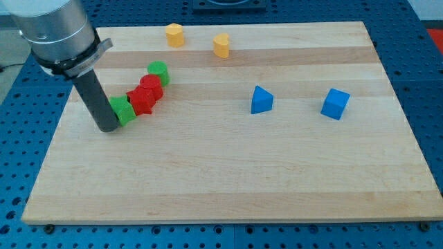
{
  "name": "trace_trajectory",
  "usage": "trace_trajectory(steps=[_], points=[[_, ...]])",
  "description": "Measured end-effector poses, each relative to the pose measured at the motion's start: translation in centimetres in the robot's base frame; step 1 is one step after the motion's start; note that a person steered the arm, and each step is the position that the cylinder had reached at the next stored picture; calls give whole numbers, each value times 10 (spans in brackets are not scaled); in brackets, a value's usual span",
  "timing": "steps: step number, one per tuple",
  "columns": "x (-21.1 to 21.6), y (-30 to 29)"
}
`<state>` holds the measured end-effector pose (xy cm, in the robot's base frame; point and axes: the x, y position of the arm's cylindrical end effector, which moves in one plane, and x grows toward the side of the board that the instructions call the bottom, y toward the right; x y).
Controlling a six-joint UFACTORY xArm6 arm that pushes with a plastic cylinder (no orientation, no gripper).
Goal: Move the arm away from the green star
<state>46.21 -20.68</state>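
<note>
My tip (109, 127) is resting on the wooden tabletop (228, 173), touching the green star block (123, 109) on its left; no gripper is showing.

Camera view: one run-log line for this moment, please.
my tip: touching green star, on its left | red blocks: right of star | move away: not yet done

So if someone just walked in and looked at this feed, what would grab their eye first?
Probably the thick dark rod at the view's left, with my tip right against the green star. That star ends a tight diagonal row with two red blocks and a green block. Farther off, two yellow blocks sit near the view's top, and two blue blocks stand apart at the right.
</note>
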Motion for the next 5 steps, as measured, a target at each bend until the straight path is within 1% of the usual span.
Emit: trace_trajectory(steps=[3, 4, 5], points=[[10, 3], [28, 37], [62, 120]])
